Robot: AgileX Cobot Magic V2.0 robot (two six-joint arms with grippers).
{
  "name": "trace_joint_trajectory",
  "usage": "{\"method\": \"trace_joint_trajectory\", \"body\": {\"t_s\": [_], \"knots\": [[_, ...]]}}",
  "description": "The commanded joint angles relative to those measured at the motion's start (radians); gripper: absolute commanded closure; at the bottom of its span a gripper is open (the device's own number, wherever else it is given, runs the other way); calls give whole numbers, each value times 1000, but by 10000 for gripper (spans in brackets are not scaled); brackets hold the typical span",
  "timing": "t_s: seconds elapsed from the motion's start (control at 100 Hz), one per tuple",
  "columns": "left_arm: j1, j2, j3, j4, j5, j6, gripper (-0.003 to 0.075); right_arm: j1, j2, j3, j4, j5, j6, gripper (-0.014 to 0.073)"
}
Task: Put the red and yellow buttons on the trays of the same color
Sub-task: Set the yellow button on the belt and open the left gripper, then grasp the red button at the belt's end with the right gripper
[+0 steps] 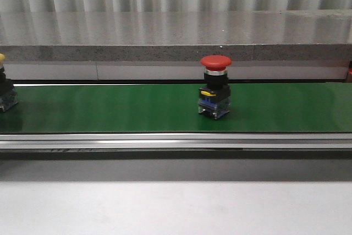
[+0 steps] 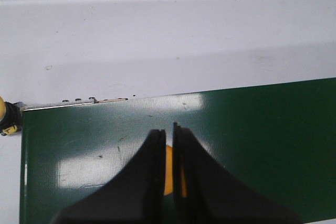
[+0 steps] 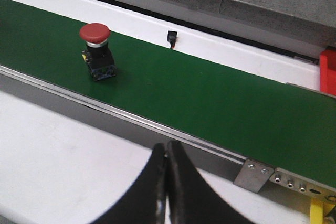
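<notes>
A red button [image 1: 215, 86] with a mushroom cap stands upright on the green belt [image 1: 110, 108], right of centre; it also shows in the right wrist view [image 3: 96, 51]. At the belt's far left edge a yellow button [image 1: 5, 89] is partly cut off. A red tray [image 3: 328, 70] edge shows beyond the belt's right end. My right gripper [image 3: 167, 146] is shut and empty over the white table, short of the belt. My left gripper [image 2: 167, 129] hangs over the belt's left end, jaws almost touching. A yellow-orange sliver [image 2: 169, 169] shows in the slit; what it is I cannot tell.
A metal rail [image 1: 176, 140] runs along the belt's near side, with a bracket [image 3: 254, 176] at its right end. A grey stone ledge [image 1: 176, 37] rises behind the belt. A small black sensor [image 3: 171, 38] stands on the far rail. A yellow-and-black part [image 2: 6, 117] sits off the belt's left corner.
</notes>
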Motion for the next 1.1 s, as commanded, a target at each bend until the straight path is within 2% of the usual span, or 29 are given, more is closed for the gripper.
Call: {"method": "trace_joint_trajectory", "body": {"t_s": [0.0, 0.23, 0.31, 0.37, 0.69, 0.74, 0.81, 1.0, 1.09], "knots": [[-22, -91, 28, -15, -93, 4, 740, 4, 11, -24, 25, -60, -11, 661], [-43, -277, 199, -15, -172, 4, 740, 5, 12, -24, 30, -107, -8, 661], [-44, -345, 266, -15, -216, 4, 740, 12, 37, -30, 34, -127, 72, 661], [-44, -395, 305, -15, -227, 4, 740, 14, 77, -39, 32, -130, 118, 661], [-44, -609, 517, -15, -262, 4, 740, 20, 302, -168, -35, -119, 110, 645], [-44, -642, 545, -15, -274, 4, 740, 20, 356, -200, -35, -106, 105, 601], [-44, -685, 575, -15, -290, 4, 740, 20, 437, -251, -35, -71, 105, 494], [-44, -757, 605, -11, -318, 4, 740, 20, 655, -402, -2, 63, 105, 94], [-44, -759, 605, -4, -318, 4, 740, 20, 752, -474, 2, 118, 103, -8]]}}
